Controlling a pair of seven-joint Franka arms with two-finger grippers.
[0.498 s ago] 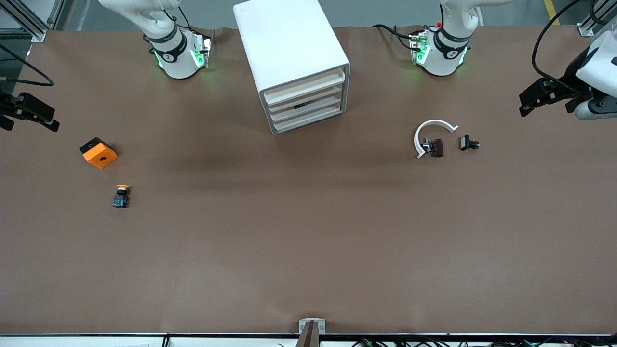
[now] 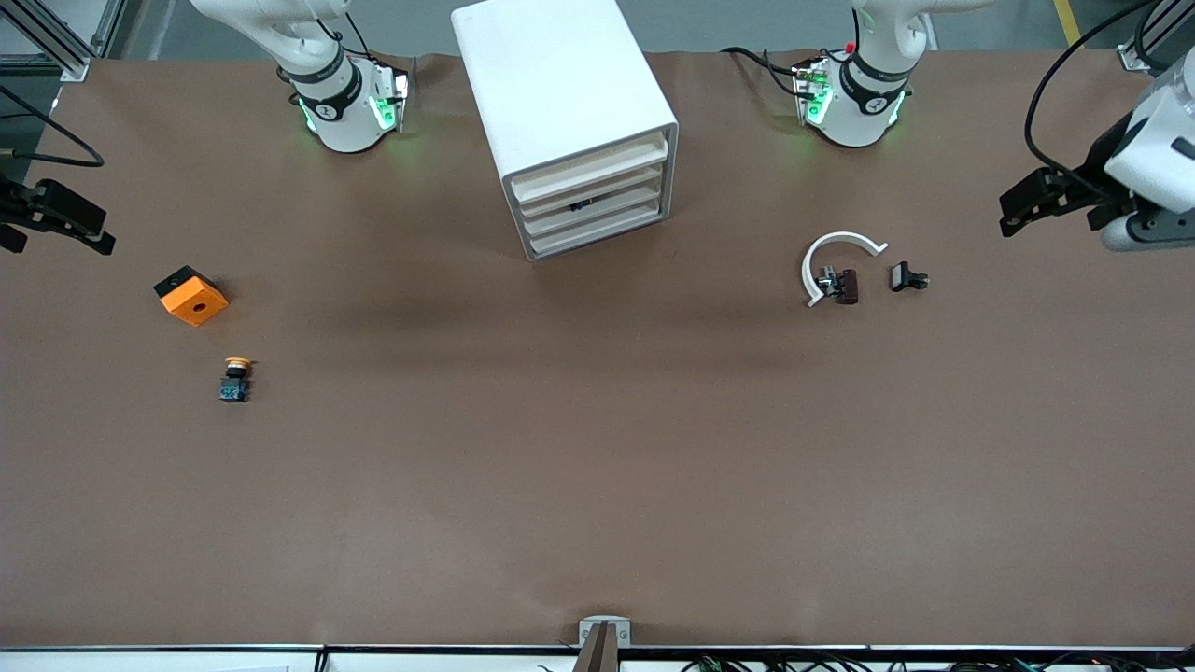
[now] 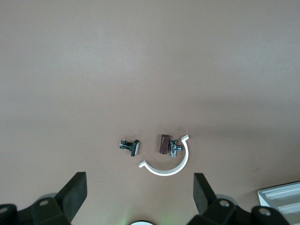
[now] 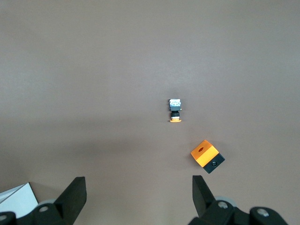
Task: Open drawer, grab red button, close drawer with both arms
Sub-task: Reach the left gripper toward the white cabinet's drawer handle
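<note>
The left gripper (image 3: 139, 199) is hanging over the brown table (image 3: 150, 70), its fingers (image 3: 75, 194) standing wide apart. A white C-shaped clip (image 3: 171, 161) is lying below; a small brown-and-metal part (image 3: 166, 144) is sitting within its curve, a black-and-metal piece (image 3: 130, 146) just beside it. A white drawer cabinet's corner (image 3: 281, 199) is showing near the clip.

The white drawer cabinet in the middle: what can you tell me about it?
The white drawer cabinet is a smooth, plastic-looking box with rounded edges, standing on the table between the two arms' bases, turned slightly askew. Its front shows four stacked drawers, all pushed in; something small and dark shows at the middle ones. Nothing touches it but the table.
</note>
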